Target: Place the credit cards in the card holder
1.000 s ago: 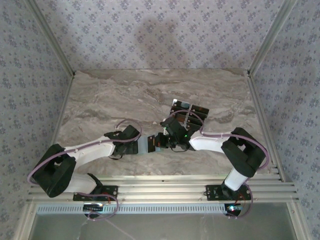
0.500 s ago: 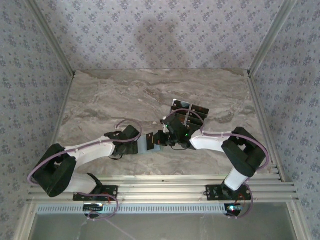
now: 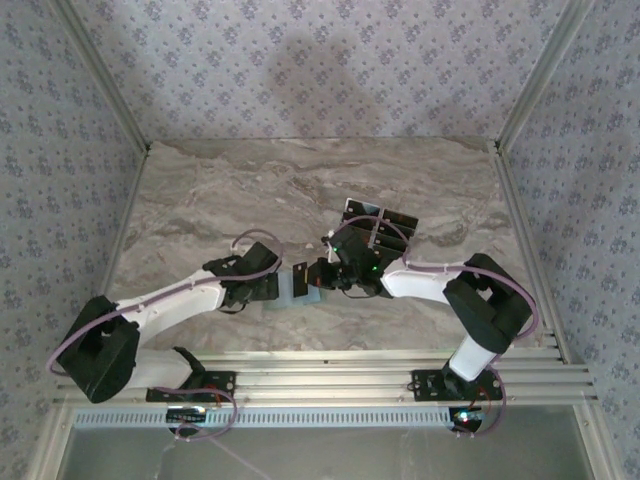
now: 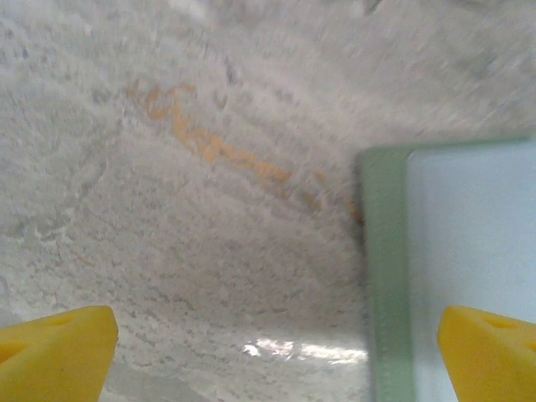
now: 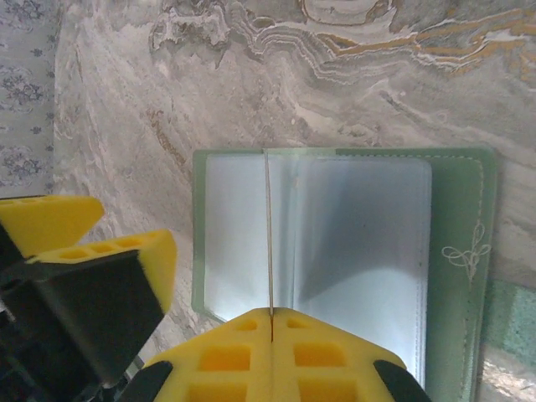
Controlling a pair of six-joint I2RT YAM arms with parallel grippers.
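Pinching a thin credit card [image 5: 268, 226] seen edge-on, the right hand [image 5: 272, 322] is fully closed. The card stands over the opened card holder [image 5: 456, 251], along the seam between its clear sleeves. The left hand [image 4: 276, 360] is spread wide and grips nothing, with one fingertip over the holder's green border, crowding it from the opposite side. Other credit cards [image 3: 385, 222] sit dark in a rack [image 3: 220, 200] just behind the right arm, partly covered by it.
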